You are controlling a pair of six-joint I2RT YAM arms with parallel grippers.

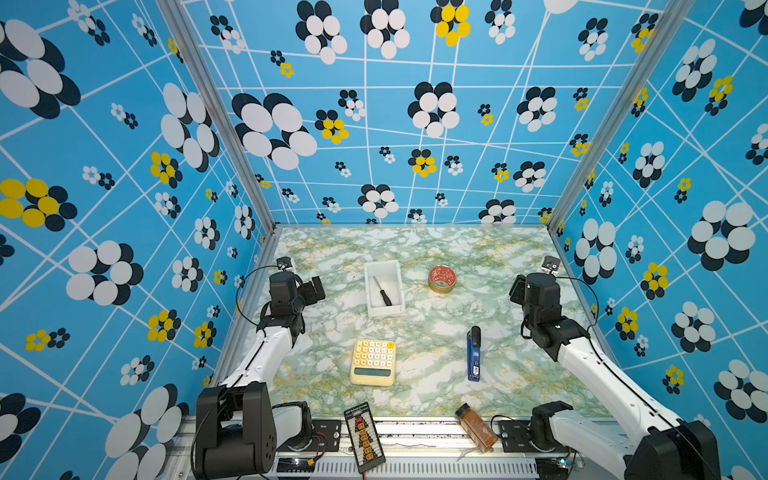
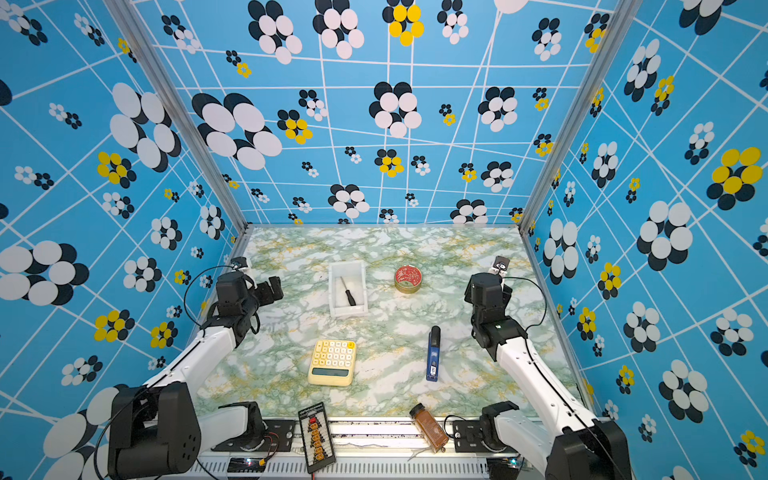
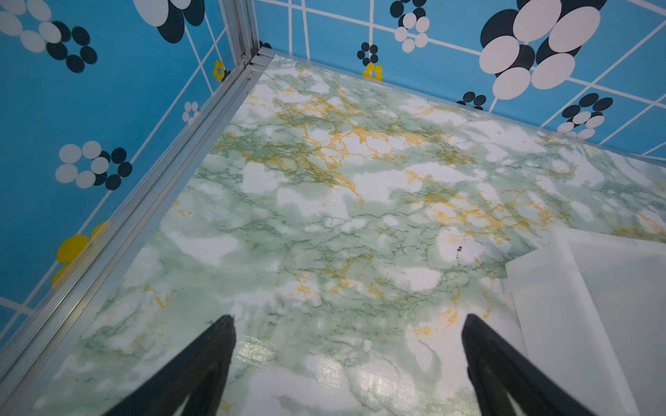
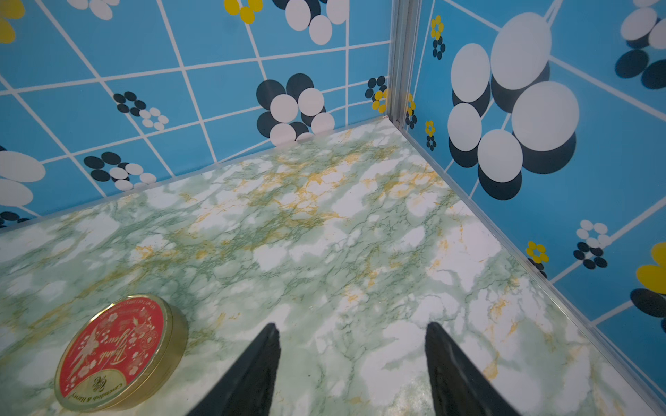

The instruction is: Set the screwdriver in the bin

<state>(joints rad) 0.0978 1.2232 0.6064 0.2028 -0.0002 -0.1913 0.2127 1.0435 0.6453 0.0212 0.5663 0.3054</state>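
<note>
The screwdriver [image 1: 383,292] [image 2: 348,293], with a black handle and thin grey shaft, lies slantwise inside the white bin [image 1: 384,311] [image 2: 349,312] at mid-table. My left gripper [image 1: 316,289] [image 2: 274,286] hovers left of the bin, open and empty. In the left wrist view the left gripper [image 3: 347,320] is over bare marble, with the bin's wall [image 3: 562,288] at the frame's edge and the screwdriver out of sight. My right gripper [image 1: 516,291] [image 2: 468,291] is off at the right side, and the right wrist view shows the right gripper [image 4: 352,326] open with nothing between its fingers.
A round red-lidded tin [image 1: 442,279] [image 4: 119,353] sits right of the bin. A yellow calculator [image 1: 373,362] and a blue-and-black tool [image 1: 473,353] lie nearer the front. A brown bottle [image 1: 477,428] and a black board [image 1: 364,436] rest on the front rail.
</note>
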